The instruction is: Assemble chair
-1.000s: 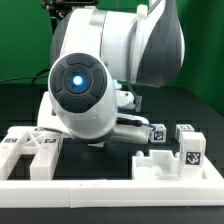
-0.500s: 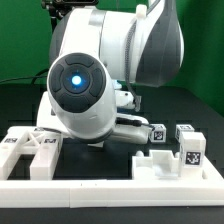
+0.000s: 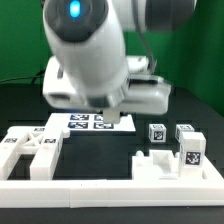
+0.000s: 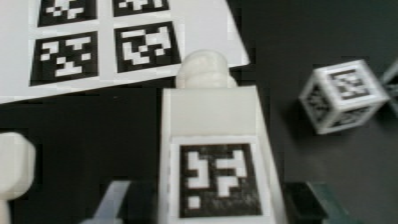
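Straight ahead of the fingers (image 4: 118,203) lies the thin flat white marker board (image 4: 107,45). Nearer, the long white blocky plastic chair part (image 4: 214,120), tag on its face, sits between them, long axis running straight out towards the board. The gripper (image 4: 214,208) is partly closed, holding the chair part. The small white tagged cube leg (image 4: 350,95) stands apart, off to one finger's side.

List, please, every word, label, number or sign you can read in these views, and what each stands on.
Words, brands, numbers: none readable in either view.
Signs: only black-and-white square tags, coded patterns and not text, on the marker board, a cube-ended leg and its neighbour, the notched piece, the flat piece at the exterior view's left, and the long white chair part nearest the wrist camera.
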Controlling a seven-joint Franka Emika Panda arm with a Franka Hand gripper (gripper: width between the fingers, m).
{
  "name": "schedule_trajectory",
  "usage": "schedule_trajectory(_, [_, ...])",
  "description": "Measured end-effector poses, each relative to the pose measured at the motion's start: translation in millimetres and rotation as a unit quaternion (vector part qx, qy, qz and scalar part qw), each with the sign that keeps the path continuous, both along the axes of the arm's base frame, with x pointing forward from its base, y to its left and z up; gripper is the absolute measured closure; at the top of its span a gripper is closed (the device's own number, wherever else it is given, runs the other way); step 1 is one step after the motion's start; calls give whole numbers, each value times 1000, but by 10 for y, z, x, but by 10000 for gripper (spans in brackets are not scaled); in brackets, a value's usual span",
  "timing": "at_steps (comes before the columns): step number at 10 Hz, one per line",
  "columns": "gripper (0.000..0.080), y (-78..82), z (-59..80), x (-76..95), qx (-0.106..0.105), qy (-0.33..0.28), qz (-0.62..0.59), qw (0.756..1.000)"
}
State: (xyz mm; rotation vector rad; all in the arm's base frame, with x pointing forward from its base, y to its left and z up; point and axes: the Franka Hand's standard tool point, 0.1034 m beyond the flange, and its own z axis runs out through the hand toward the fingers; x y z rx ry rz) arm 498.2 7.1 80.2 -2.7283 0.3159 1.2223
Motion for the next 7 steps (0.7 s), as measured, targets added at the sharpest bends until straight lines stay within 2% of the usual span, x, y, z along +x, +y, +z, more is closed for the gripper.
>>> schedule_trajectory(1, [515, -8, -62, 64, -9, -34, -2, 999])
schedule_trajectory(4, [515, 22, -34, 164, -28, -144, -7, 989])
schedule_trajectory(5, [515, 151, 119, 318, -17, -180, -6, 984])
schedule_trajectory(6, [515, 265, 308, 622, 0, -249, -3, 969])
schedule_trajectory(7, [515, 243, 399, 798, 9, -308, 14, 951])
